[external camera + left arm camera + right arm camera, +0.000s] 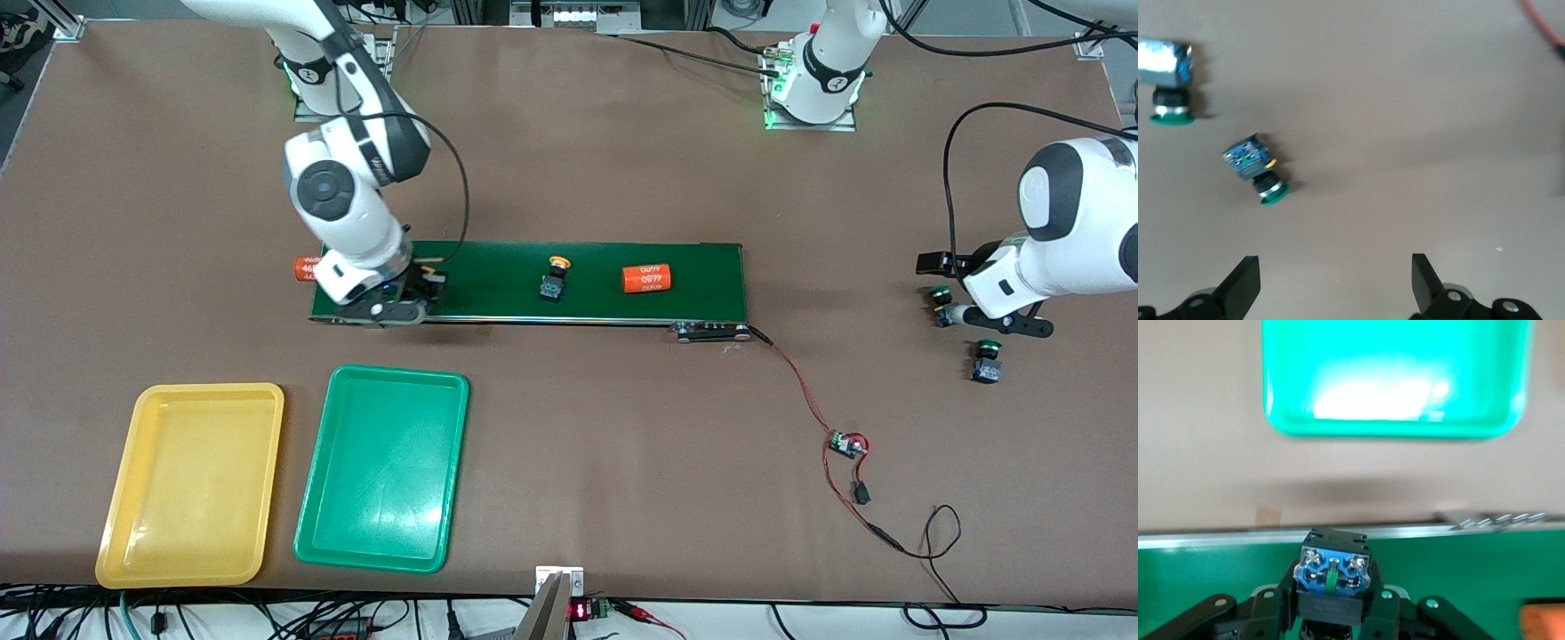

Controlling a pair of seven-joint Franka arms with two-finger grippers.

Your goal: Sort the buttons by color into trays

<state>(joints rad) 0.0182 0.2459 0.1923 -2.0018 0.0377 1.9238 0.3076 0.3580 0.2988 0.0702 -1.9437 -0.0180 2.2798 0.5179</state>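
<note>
1. While the right arm leans down over its end of the long dark green conveyor belt [533, 280], the right gripper [402, 298] is clenched on a small black push-button switch with a blue base [1331, 577]; the right wrist view shows the fingers pinching the body from both sides, base up, so the cap colour cannot be told.
2. Such a side grip probably keeps the switch steady for carrying to a tray.
3. Near the front camera lie the shallow yellow plastic tray [191, 484] and, just beside it, the shallow green plastic tray [382, 467], neither holding anything yet.
4. At mid-belt rests a yellow-capped switch [554, 280], with an orange cylinder [646, 279] farther toward the left arm's end; another orange cylinder [308, 268] shows beside the right arm.
5. Toward the left arm's end of the table, the left gripper [1336, 283] moves with fingers spread wide, grasping nothing, above two green-capped switches [1257, 168], apparently ready to feed the belt.
</note>
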